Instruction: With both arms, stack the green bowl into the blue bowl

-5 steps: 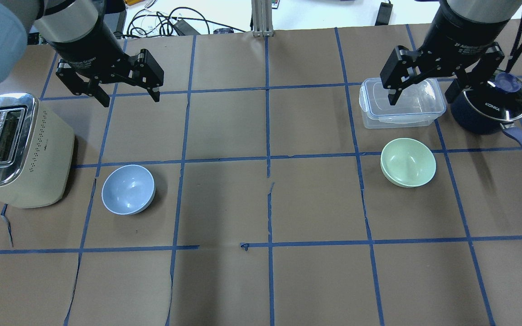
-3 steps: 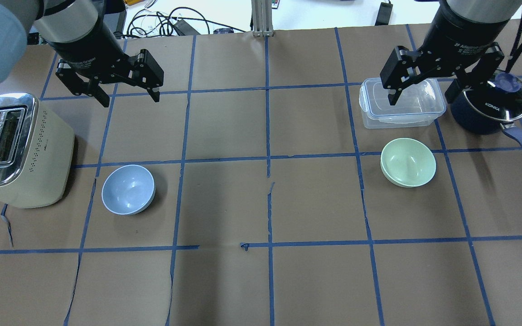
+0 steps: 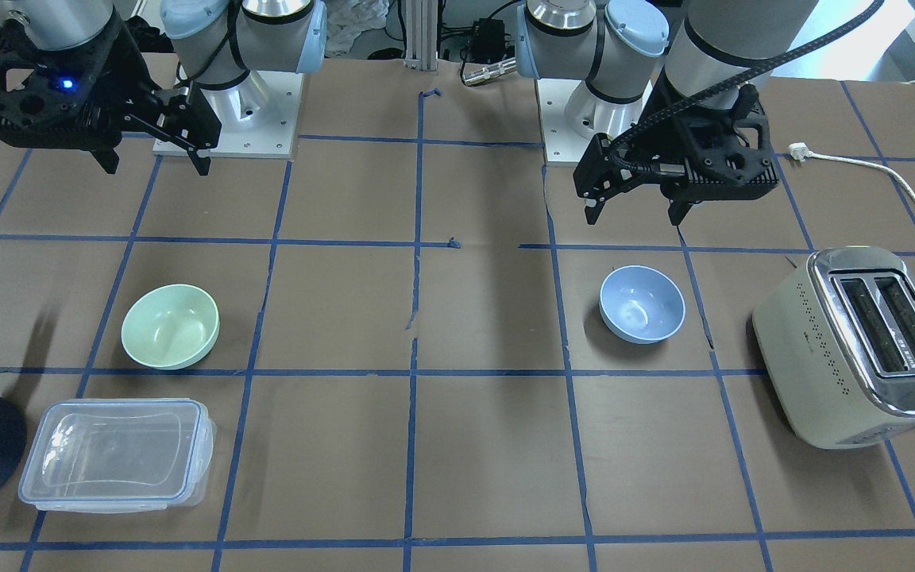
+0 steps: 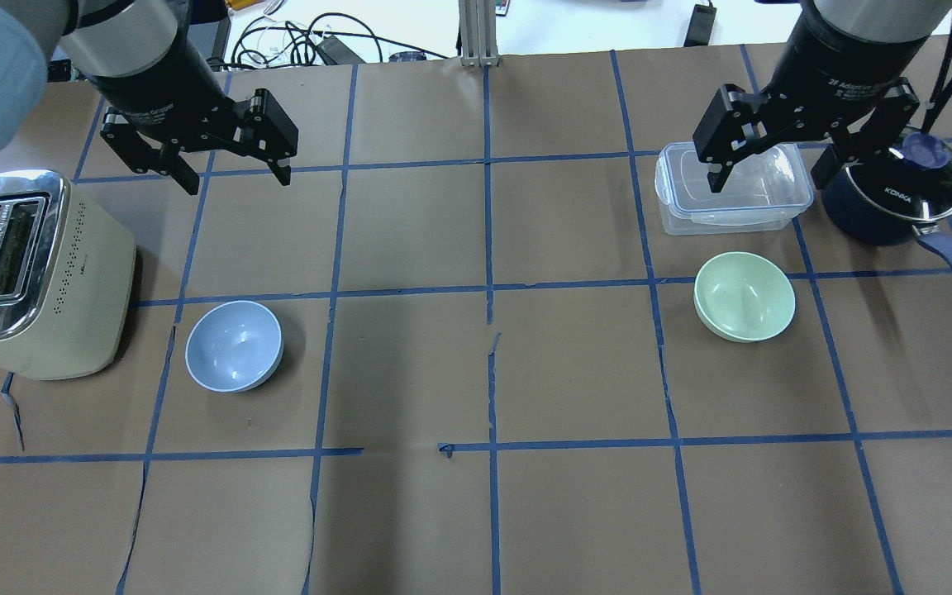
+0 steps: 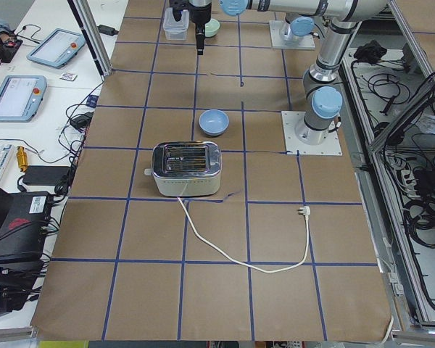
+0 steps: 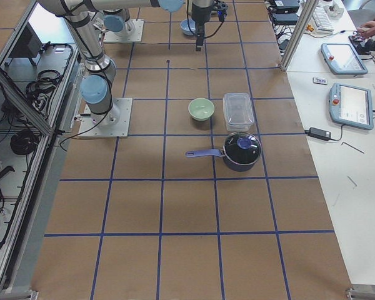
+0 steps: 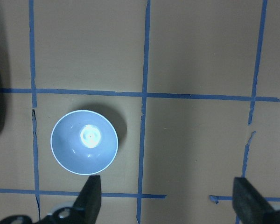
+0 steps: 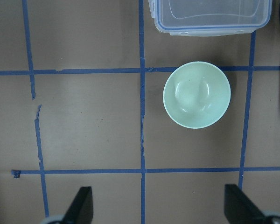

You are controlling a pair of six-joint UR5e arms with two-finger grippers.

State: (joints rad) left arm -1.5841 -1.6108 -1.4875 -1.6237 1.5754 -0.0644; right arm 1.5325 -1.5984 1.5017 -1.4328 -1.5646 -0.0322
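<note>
The counter (image 4: 575,372) is brown paper taped off into a blue grid, with cables and bench clutter along the top edge of the overhead view. The blue bowl (image 4: 234,345) sits upright and empty left of centre, just beside a cream toaster (image 4: 38,273) at the left edge. The green bowl (image 4: 744,296) is way over in the right half, also upright and empty. It sits just below a clear plastic container (image 4: 732,207), with a dark navy pot (image 4: 881,215) at the right edge. The left gripper (image 4: 238,178) hangs in the upper left, jaws spread wide, holding nothing. The right gripper (image 4: 769,178) hovers upper right over the container, same deal: jaws apart and empty. Neither touches a bowl.
</note>
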